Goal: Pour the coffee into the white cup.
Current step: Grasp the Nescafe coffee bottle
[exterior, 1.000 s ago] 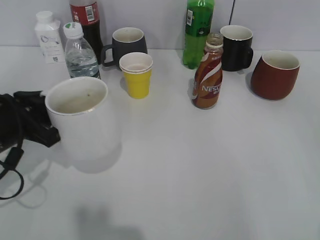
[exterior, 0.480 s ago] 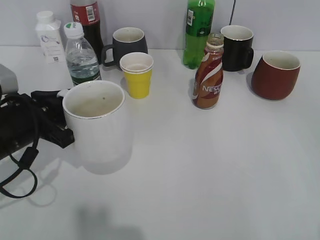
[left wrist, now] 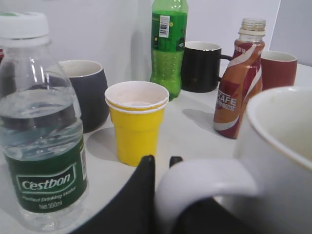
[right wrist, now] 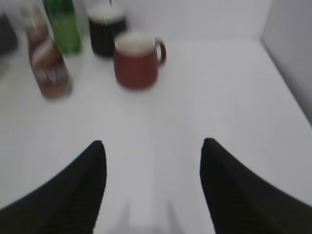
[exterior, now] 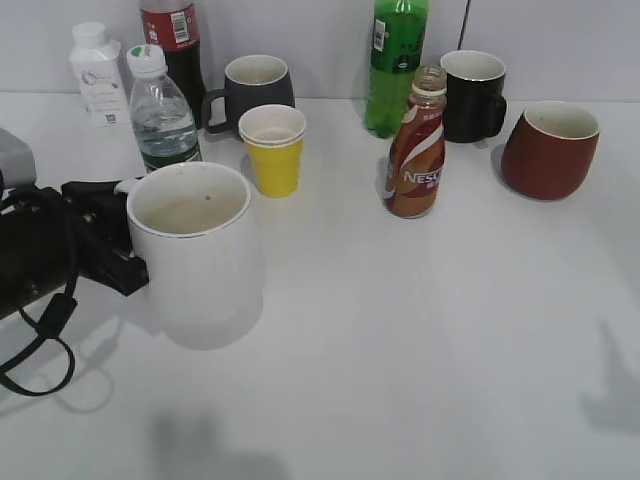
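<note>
Left gripper is clamped narrow on the handle of the white cup; in the left wrist view the black fingers pinch the white handle loop from both sides. Cup is upright, at the left of the table, mouth open, inside looks dry with a small dark speck.

Right gripper hangs over bare table on the right side, jaws spread wide, nothing between them. Right wrist view is blurred. It's not visible in the exterior view, only a shadow at the right edge.

The coffee stands upright mid-table, cap off, well apart from both grippers. Right wrist view has it at upper left, blurry.

Around it:
- green bottle just behind the coffee
- black mug right of the green bottle
- dark red mug further right, handle facing the right wall per right wrist view
- yellow paper cup between cup and coffee, white inside
- grey mug behind the yellow cup
- clear water bottle just behind the white cup, label reads "Cestbon"
- small white capped bottle and a dark cola bottle at the back left
</note>
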`<state>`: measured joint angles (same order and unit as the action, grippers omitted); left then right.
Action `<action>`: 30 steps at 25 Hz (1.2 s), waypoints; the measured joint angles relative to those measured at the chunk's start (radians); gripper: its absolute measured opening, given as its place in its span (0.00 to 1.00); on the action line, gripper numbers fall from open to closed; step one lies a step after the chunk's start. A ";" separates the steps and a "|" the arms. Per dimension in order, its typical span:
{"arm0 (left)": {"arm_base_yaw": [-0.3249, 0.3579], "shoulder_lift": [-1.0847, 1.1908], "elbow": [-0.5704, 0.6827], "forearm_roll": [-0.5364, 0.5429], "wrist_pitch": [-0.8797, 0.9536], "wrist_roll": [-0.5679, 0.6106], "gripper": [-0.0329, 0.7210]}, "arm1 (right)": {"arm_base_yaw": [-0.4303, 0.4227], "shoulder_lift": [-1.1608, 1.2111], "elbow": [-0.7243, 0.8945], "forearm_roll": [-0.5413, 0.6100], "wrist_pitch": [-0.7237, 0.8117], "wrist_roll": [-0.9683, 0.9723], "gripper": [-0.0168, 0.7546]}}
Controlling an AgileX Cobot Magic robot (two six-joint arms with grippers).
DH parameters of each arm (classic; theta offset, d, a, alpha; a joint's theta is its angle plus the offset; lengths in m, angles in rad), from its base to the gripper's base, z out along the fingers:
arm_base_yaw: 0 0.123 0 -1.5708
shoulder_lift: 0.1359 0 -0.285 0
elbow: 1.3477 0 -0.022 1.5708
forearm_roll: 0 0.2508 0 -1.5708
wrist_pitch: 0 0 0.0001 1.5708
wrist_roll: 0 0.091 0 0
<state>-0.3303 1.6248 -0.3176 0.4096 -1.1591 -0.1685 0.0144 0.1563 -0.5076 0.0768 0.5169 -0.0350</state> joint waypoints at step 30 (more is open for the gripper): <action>0.000 0.000 0.000 -0.001 0.000 0.000 0.12 | 0.032 0.965 0.295 -0.330 -1.214 0.109 0.64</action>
<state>-0.3303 1.6248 -0.3176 0.4086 -1.1591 -0.1685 0.0461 1.1209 -0.2121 -0.2529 -0.6969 0.0736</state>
